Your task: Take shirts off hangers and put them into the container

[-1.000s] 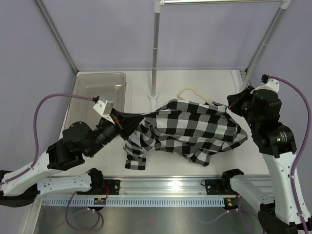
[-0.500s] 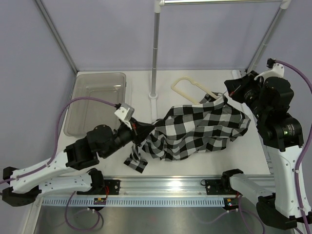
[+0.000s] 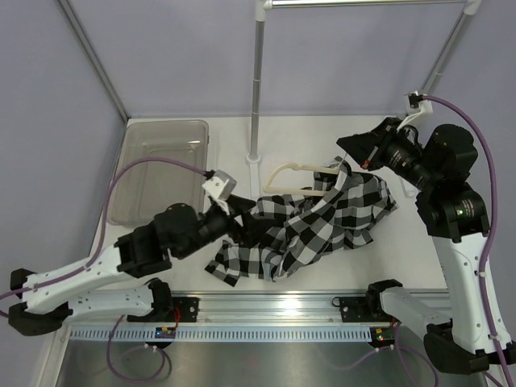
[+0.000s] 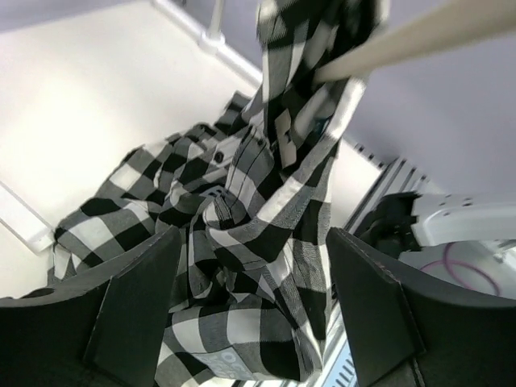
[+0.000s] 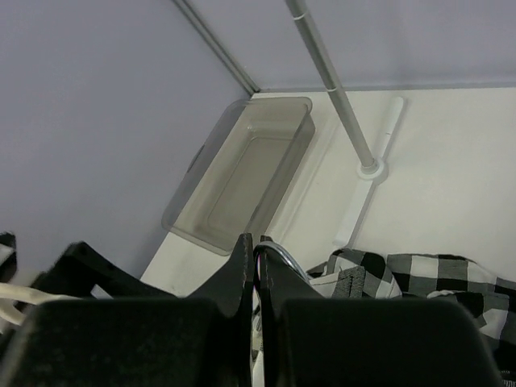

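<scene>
white table under lilac walls: the shirt lies heaped at centre, its upper end draped over the hanger, which the right gripper holds up by the wire hook at 2 o'clock, jaws clamped shut on it. the left gripper sits at the heap's 9 o'clock edge, jaws wide apart around loose cloth and gripping nothing. by my reading the shirt is only partly off, and the bin at 10 o'clock holds nothing, so freeing and dropping both remain.
</scene>
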`<act>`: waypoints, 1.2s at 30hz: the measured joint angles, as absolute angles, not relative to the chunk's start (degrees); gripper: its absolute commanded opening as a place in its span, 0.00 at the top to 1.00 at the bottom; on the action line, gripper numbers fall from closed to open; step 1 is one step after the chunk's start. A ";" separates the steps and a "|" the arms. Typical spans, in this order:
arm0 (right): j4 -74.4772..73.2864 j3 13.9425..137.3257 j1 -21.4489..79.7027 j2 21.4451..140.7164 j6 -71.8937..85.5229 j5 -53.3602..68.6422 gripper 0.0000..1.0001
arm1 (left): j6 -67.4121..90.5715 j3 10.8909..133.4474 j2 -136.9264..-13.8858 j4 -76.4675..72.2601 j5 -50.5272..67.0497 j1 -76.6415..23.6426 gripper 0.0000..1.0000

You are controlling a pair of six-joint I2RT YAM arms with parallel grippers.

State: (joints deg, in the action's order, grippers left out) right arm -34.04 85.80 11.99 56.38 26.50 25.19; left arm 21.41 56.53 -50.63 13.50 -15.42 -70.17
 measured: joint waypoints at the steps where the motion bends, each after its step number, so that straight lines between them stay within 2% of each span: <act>1: -33.06 85.25 11.97 56.34 26.33 26.30 1.00 | 21.26 56.53 -48.40 13.87 -15.35 -70.19 0.21; 6: -28.80 83.09 11.99 57.32 25.65 32.82 1.00 | 20.93 56.88 -37.45 14.17 -12.71 -70.24 0.22; 11: -27.81 82.17 11.99 58.39 23.64 37.56 1.00 | 20.75 60.90 -34.37 14.63 -10.44 -70.24 0.21; 18: -29.39 81.82 12.43 58.92 20.45 40.23 1.00 | 19.25 71.33 -44.73 14.70 -7.31 -70.24 0.21; 25: -30.17 81.82 13.39 59.40 18.61 40.21 1.00 | 17.91 75.00 -56.73 15.75 -6.09 -70.30 0.22; 28: -30.85 81.82 13.52 59.40 18.04 40.16 1.00 | 17.63 75.00 -58.54 17.61 -6.15 -70.30 0.27; 36: -32.21 81.82 13.52 59.40 17.21 40.10 1.00 | 17.02 75.16 -56.53 18.13 -6.70 -70.30 0.30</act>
State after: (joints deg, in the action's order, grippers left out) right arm -32.21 81.82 13.52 59.40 17.21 40.10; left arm 17.02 75.16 -56.53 18.13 -6.70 -70.30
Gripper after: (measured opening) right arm 0.034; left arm 0.718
